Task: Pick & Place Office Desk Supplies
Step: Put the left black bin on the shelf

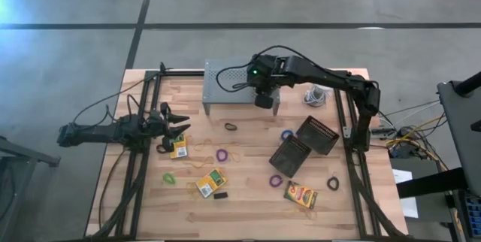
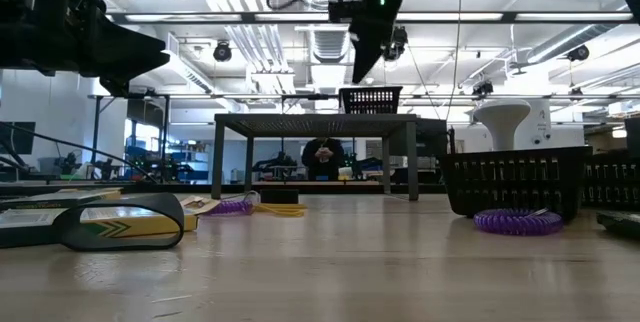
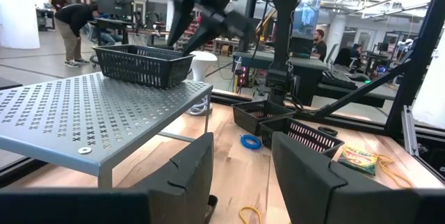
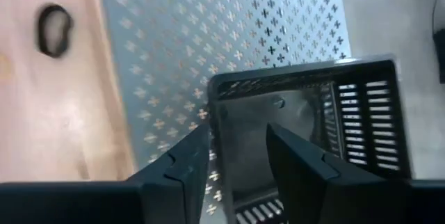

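Basket (image 4: 306, 133) sits on the shelf (image 4: 229, 22), right tool (image 4: 236, 161) open just above its rim. Light, stiff lattice; pinch one wall. Left tool (image 3: 240, 175) open, idle near shelf.

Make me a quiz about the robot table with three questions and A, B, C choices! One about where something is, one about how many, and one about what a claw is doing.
1. Where is the basket nearest the right claw?
A. on the floor
B. on the grey shelf
C. under the shelf

2. How many crayon boxes lie on the table?
A. one
B. six
C. three

3. How is the right claw?
A. open
B. shut on the basket
C. shut on a crayon box

Answers:
1 B, the basket stands on the shelf's perforated top.
2 C, the high view shows three.
3 A, its fingers are apart above the basket.
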Robot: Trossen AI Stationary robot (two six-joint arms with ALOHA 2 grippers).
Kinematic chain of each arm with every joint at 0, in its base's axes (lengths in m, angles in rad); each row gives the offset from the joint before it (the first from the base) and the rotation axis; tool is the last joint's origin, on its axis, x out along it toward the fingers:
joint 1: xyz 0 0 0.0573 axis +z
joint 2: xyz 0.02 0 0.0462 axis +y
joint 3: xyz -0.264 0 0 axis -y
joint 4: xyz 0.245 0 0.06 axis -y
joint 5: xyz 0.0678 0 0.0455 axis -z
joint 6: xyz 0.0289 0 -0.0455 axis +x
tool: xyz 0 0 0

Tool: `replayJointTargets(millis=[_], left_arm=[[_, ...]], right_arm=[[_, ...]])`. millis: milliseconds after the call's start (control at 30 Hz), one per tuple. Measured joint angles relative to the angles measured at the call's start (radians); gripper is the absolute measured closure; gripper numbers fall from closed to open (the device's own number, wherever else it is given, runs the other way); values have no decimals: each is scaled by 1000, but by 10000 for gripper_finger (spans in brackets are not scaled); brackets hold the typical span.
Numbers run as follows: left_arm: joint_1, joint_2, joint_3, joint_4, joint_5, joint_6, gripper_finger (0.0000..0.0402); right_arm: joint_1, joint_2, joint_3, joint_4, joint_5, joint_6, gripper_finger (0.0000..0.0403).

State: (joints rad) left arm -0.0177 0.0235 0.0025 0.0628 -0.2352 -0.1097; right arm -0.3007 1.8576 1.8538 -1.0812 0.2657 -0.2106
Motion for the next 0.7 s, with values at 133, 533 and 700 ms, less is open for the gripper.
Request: replayJointTargets(millis=[133,533,700], left_arm=[[0,0,0,0,0,-1,249],[0,0,0,-8,0,-3,249],[0,0,0,-8,0,-2,249]], right_arm=[[64,-21,71,-96,-1,121,252],[560,-100,-166,-112,130,577,281],[731,-101,-292,-142,50,825,282]])
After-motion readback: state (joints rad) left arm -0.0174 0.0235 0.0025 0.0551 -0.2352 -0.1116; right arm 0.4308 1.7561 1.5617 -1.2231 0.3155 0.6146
